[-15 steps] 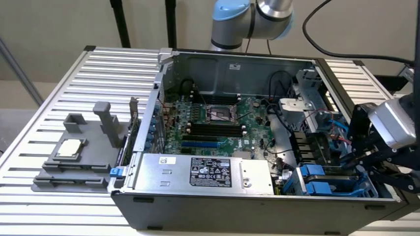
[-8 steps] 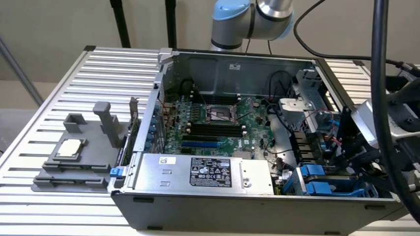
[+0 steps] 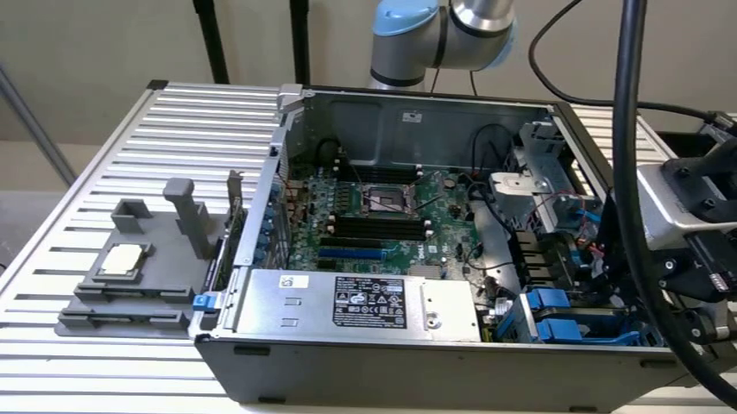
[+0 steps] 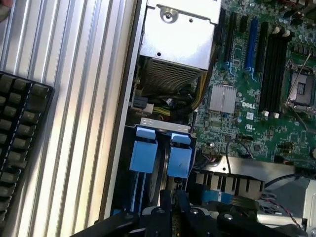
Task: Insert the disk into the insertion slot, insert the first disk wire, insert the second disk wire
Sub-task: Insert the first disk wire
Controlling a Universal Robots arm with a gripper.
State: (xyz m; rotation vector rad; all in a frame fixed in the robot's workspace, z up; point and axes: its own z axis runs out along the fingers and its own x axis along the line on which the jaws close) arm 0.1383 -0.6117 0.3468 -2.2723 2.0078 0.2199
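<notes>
While the dark fingers (image 4: 165, 205) are nearly closed with a small gap between them, they hang just over the drive cage (image 4: 165, 126), closest to one of its two bright blue clips (image 4: 178, 159). Nothing can be made out between the tips, and whether they touch the clip cannot be told. The two clips stand side by side in the cage. Whether the disk sits between them cannot be told either.

Seen from the wrist, the cage lies just beside the silver power supply (image 4: 177, 34), with the green motherboard (image 4: 247, 98) along its other side. A black keyboard (image 4: 19, 143) rests on the ribbed aluminium bench (image 4: 84, 98), well apart from the cage.

From the exterior view, the open computer case (image 3: 461, 366) lies on the bench (image 3: 127, 371), and the drive cage (image 3: 553, 323) sits in the near corner at the exterior view's right, next to the power supply (image 3: 357, 302). The robot arm (image 3: 444, 34) rises behind the case. A grey fixture (image 3: 138, 293) stands on the bench at the exterior view's left.
</notes>
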